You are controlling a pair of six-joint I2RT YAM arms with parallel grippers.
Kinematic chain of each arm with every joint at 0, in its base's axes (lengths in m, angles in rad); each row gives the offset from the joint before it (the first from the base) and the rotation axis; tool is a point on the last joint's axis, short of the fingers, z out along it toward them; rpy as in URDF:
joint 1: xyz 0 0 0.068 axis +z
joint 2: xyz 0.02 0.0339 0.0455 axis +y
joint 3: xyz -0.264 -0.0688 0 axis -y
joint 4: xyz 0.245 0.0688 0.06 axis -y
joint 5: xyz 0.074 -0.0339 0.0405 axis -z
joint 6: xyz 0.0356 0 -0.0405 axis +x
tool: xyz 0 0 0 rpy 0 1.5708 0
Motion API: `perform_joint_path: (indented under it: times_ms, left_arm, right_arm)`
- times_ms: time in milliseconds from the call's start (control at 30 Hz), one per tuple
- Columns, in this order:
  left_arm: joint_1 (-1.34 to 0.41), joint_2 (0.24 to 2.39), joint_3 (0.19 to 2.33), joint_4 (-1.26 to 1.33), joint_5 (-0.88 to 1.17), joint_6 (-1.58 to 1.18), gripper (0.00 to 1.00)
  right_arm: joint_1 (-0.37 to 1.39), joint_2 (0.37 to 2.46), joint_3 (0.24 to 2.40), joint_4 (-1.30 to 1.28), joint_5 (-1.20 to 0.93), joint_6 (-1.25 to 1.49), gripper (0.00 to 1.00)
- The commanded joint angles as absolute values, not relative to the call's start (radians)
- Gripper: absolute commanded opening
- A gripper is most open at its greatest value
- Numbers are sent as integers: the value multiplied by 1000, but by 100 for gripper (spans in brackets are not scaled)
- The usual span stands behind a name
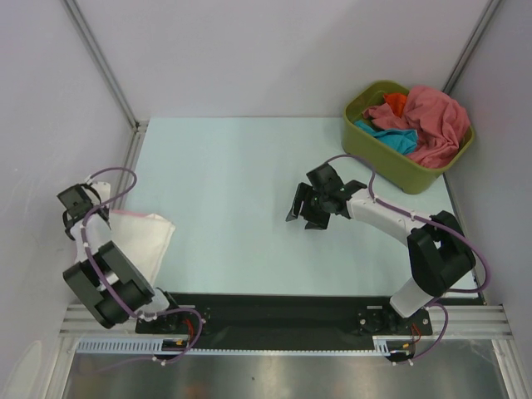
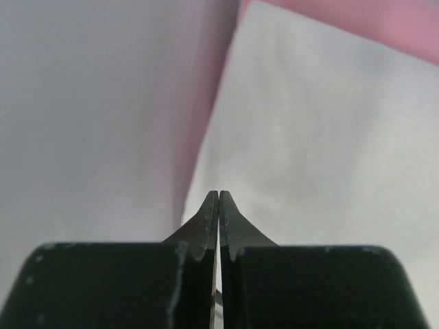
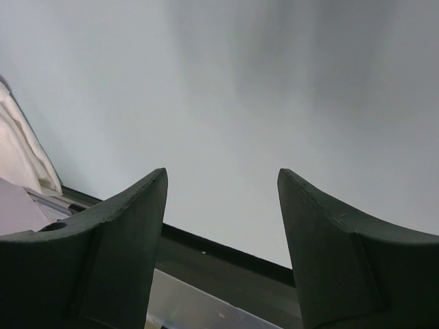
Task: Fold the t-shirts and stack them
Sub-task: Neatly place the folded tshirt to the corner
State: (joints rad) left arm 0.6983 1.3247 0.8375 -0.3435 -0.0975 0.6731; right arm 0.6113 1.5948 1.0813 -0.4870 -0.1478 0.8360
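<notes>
A folded white t-shirt point(image 1: 141, 239) with a pink edge along its top lies at the table's left edge. It fills the right half of the left wrist view as white cloth point(image 2: 329, 137) with a pink strip point(image 2: 384, 20). My left gripper point(image 1: 81, 204) point(image 2: 219, 194) is shut and empty, raised just left of this shirt by the wall. My right gripper point(image 1: 302, 218) point(image 3: 221, 175) is open and empty over the bare middle of the table. A rose-red t-shirt point(image 1: 432, 116), a teal one point(image 1: 391, 137) and an orange one point(image 1: 397, 101) are heaped in the tub.
The olive-green tub point(image 1: 378, 154) stands at the back right corner. A black strip point(image 3: 226, 257) and a metal rail run along the table's near edge. Walls close the left, back and right sides. White cloth point(image 3: 20, 151) shows at the right wrist view's left.
</notes>
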Motion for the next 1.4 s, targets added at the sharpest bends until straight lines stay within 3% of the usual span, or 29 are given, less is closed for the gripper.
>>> perform_joint_path:
  times_ms: [0, 233, 300, 333, 367, 433, 500, 533, 567, 700, 1000, 1167, 1367]
  left_arm:
    - [695, 1420, 845, -347, -77, 675, 0]
    - [703, 1551, 874, -250, -178, 660, 0]
    - [706, 1558, 903, -255, -192, 637, 6]
    - [706, 1552, 914, -258, -193, 629, 12]
    - [706, 1549, 925, -265, -186, 611, 26]
    - [704, 1522, 968, -317, -155, 597, 39]
    - [700, 1493, 1011, -385, -88, 580, 65]
    - [696, 1479, 1023, -408, -66, 578, 93]
    - [681, 1447, 1037, -431, -45, 575, 100]
    - [595, 1345, 1080, -520, 37, 558, 100]
    - [190, 1218, 1167, -773, 135, 532, 100]
    - [166, 1105, 1108, -796, 339, 474, 100]
    - [166, 971, 965, -785, 341, 508, 100]
  right_arm:
    - [606, 1560, 1088, -457, -160, 827, 70]
    - [594, 1554, 1095, -457, -170, 824, 70]
    - [592, 1549, 1098, -462, -167, 821, 70]
    - [591, 1546, 1100, -465, -164, 818, 70]
    - [589, 1540, 1100, -466, -158, 815, 70]
    - [586, 1531, 1106, -472, -150, 804, 70]
    - [581, 1514, 1111, -482, -134, 782, 71]
    - [580, 1508, 1114, -483, -127, 775, 71]
    - [577, 1503, 1126, -488, -118, 763, 72]
    - [569, 1468, 1155, -515, -81, 706, 72]
    - [508, 1370, 1123, -502, -52, 635, 73]
    - [436, 1296, 1078, -494, -58, 617, 73]
    - [377, 1198, 1032, -511, -8, 580, 73]
